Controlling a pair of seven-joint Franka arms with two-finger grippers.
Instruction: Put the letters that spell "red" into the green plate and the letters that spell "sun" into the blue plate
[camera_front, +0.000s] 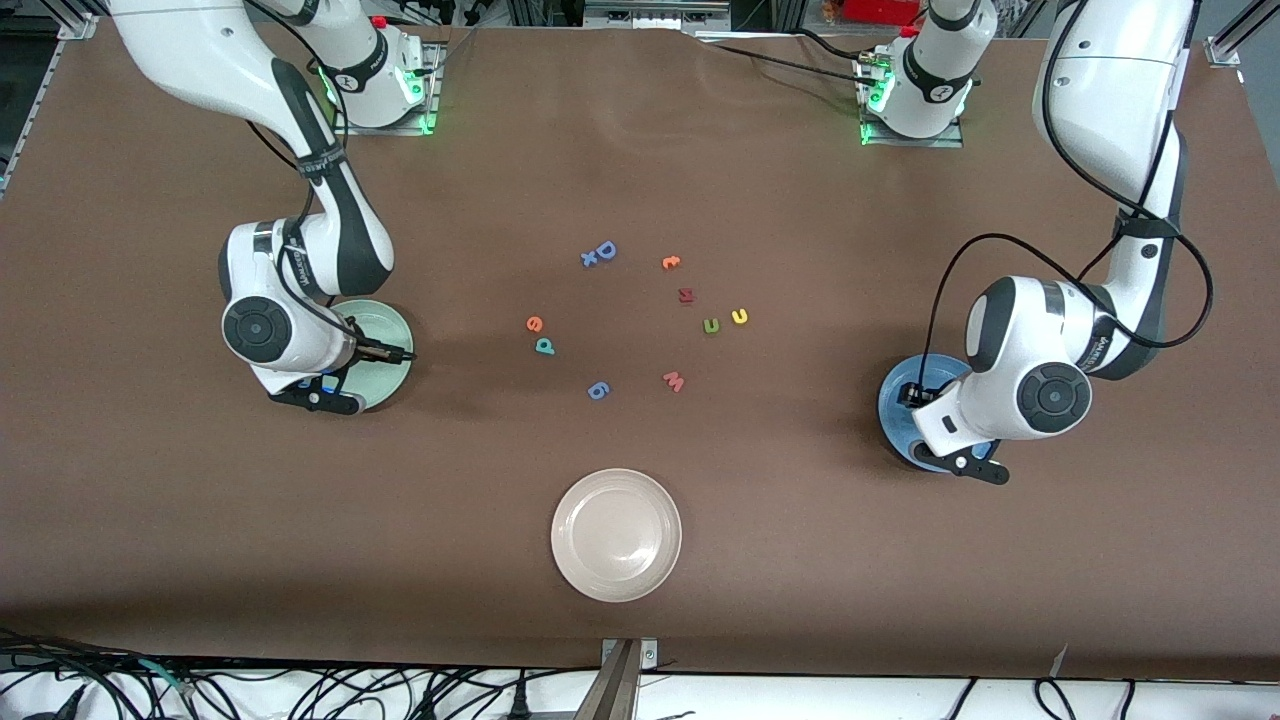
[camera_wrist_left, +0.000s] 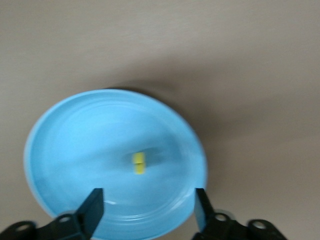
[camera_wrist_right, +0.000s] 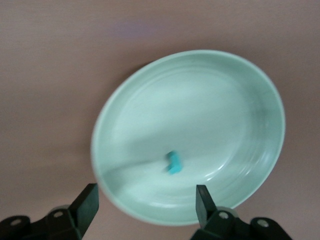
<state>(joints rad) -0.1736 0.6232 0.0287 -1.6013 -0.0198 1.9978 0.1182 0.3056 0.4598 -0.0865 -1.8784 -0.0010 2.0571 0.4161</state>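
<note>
My right gripper (camera_wrist_right: 147, 205) hangs open over the green plate (camera_wrist_right: 225, 100), at the right arm's end of the table. A small teal letter (camera_wrist_right: 174, 163) lies in that plate, free of the fingers. My left gripper (camera_wrist_left: 147, 207) hangs open over the blue plate (camera_wrist_left: 75, 150), at the left arm's end, and a small yellow letter (camera_wrist_left: 139, 163) lies loose inside. At mid-table the orange "e" (camera_front: 534, 323) and the teal "d" (camera_front: 545, 346) sit together. The green u/n shape (camera_front: 711, 325) and the yellow u/n shape (camera_front: 740, 316) lie side by side.
Other letters are scattered at mid-table: a blue "D" (camera_front: 604, 250), an orange "t" (camera_front: 671, 262), a dark red letter (camera_front: 686, 294), a pink "w" (camera_front: 674, 380) and a blue "6" (camera_front: 598, 390). A beige-white plate (camera_front: 616, 580) stands nearest the front camera.
</note>
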